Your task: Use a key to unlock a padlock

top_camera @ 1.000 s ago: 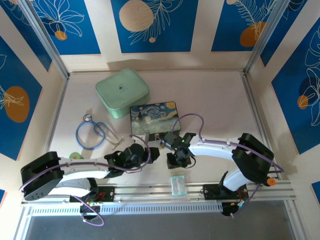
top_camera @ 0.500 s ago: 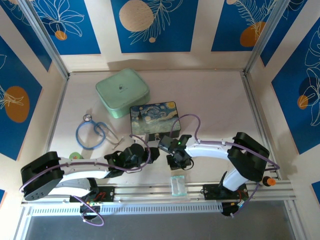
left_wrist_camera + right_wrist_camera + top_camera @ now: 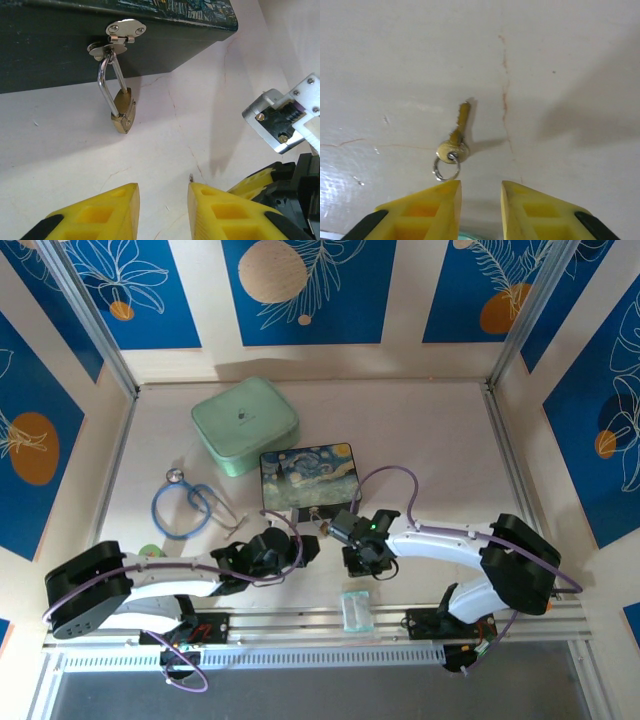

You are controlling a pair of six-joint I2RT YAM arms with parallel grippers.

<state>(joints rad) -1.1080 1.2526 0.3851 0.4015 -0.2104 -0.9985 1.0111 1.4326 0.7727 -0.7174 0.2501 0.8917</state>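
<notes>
The small brass padlock (image 3: pixel 122 113) hangs by its silver shackle from the clasp (image 3: pixel 116 39) on the dark front of the painted box (image 3: pixel 55 55). From above, the padlock (image 3: pixel 315 516) is a tiny spot at the box's near side. My left gripper (image 3: pixel 163 200) is open a short way in front of the padlock, nothing between its yellow fingers. The key (image 3: pixel 456 136), with a small ring, lies flat on the table. My right gripper (image 3: pixel 480 192) hovers open just in front of it, the key lying off its left fingertip. Seen from above, the left gripper (image 3: pixel 309 544) and right gripper (image 3: pixel 366 562) are close together.
The starry painted box (image 3: pixel 308 475) stands mid-table, a mint green case (image 3: pixel 245 425) behind it and a blue stethoscope (image 3: pixel 185 506) to the left. A clear plastic packet (image 3: pixel 355 610) lies by the near rail. The right arm's wrist (image 3: pixel 281 120) is close on the left gripper's right.
The right arm swung a little left, then back right and nearer; its jaws narrowed slightly. The left arm, padlock and box have not moved.
</notes>
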